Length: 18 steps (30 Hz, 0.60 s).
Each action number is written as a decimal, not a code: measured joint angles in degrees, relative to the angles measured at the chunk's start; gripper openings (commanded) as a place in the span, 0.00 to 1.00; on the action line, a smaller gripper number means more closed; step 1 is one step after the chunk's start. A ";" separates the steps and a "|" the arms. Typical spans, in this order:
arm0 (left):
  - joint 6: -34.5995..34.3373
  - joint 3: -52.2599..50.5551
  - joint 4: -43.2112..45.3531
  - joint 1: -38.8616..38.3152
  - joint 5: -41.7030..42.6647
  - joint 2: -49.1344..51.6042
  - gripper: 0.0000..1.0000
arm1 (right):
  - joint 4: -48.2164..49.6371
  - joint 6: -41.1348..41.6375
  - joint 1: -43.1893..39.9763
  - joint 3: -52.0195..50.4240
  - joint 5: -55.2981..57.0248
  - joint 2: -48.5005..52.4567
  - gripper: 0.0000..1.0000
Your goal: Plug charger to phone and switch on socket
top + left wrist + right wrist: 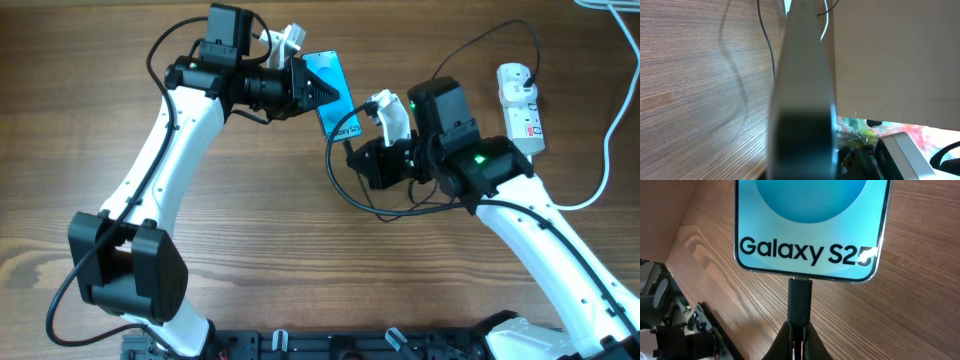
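Status: left fingers (318, 90) are clamped on the small flat smartphone with the light-blue "Galaxy S25" screen (810, 225), mid-desk toward the far edge. The phone hangs clear of the wooden desk (300, 260). Right fingers (782, 345) are pinched on the black plug tip of the thin black charger cable (800, 297), with the tip butted against the phone's bottom edge. Fully seated or not: can't tell.

Risks as I see them:
- Tip off-axis to the port: it jams or bends if pushed harder.
- The phone has only one grip on it, so an insertion push could twist it in the left fingers.
- Charger slack loops on the desk under the right arm. Reaching for the long white power-strip socket (522, 105) near the far right corner could snag the loop and pull the tip out.
- Letting go before it's seated: the tip drops out.
- Socket switch position is too small to read.
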 measured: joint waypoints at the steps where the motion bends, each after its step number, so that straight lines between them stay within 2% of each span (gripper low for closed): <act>1: 0.15 0.00 -0.13 0.02 0.00 0.00 0.04 | -0.02 0.15 0.00 0.00 -0.02 0.00 0.04; 18: -0.55 0.28 -0.83 -0.81 -1.07 0.00 0.04 | 0.07 1.66 0.00 -0.31 -0.13 0.00 0.04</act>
